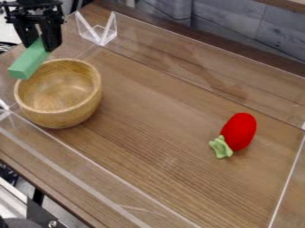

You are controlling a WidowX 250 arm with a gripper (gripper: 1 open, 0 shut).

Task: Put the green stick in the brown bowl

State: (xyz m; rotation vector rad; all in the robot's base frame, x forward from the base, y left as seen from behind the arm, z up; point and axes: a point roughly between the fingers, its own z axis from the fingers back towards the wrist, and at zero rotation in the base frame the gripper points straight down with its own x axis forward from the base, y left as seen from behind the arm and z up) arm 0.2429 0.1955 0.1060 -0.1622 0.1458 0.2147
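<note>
Green stick held above the bowl's far-left rim

My hand [36, 43] grips the green stick [28, 61] tilted, just beyond the brown bowl [56, 93] on the surface [155, 116]; a strawberry toy [236, 134] lies far right

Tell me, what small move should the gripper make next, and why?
Probably shift right, over the bowl's hollow. The gripper holds the stick tilted, at the bowl's upper-left rim and partly outside it, so releasing now might drop it outside.

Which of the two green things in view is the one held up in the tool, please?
The green stick, a flat light-green bar gripped by the tool beside the brown bowl. The other green is the leafy top of the red strawberry toy lying on the table.
</note>
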